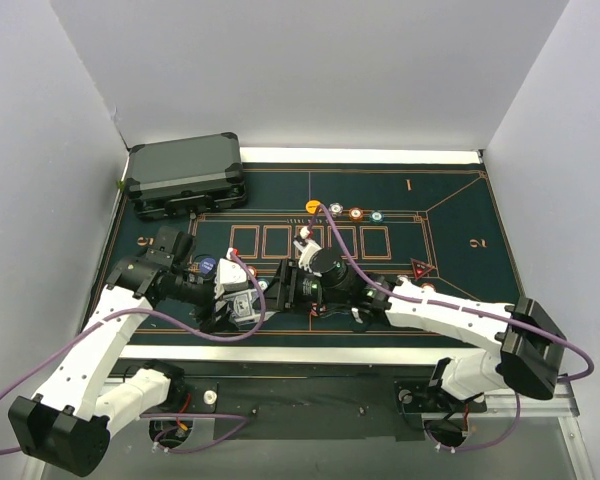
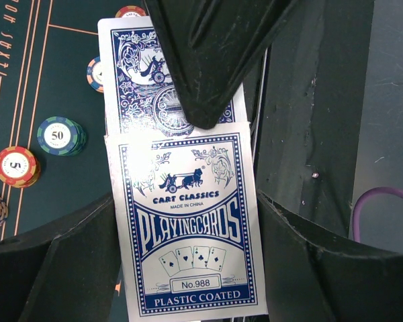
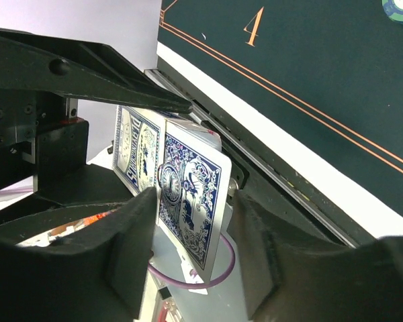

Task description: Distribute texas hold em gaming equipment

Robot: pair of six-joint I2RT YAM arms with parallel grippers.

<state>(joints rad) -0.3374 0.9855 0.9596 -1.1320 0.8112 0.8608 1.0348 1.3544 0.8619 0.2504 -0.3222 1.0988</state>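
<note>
My left gripper (image 2: 187,208) is shut on a blue-and-white playing card box (image 2: 188,235), held upright above the table's near edge. A blue-backed card (image 2: 138,87) sticks out of the box's top. My right gripper (image 3: 195,198) is open, its fingers (image 3: 131,228) on either side of that card (image 3: 191,201); one of its fingers (image 2: 208,54) lies over the card in the left wrist view. The box also shows in the right wrist view (image 3: 131,144). In the top view both grippers meet, left gripper (image 1: 245,300) and right gripper (image 1: 280,285). Chips lie on the felt: a teal 50 chip (image 2: 60,136) and a red 5 chip (image 2: 17,166).
A dark grey hard case (image 1: 185,175) sits at the mat's back left. A row of chips (image 1: 345,212) lies above the card outlines on the green mat (image 1: 450,220). A blue chip (image 1: 208,265) lies by the left arm. A red triangle marker (image 1: 420,268) lies at the right.
</note>
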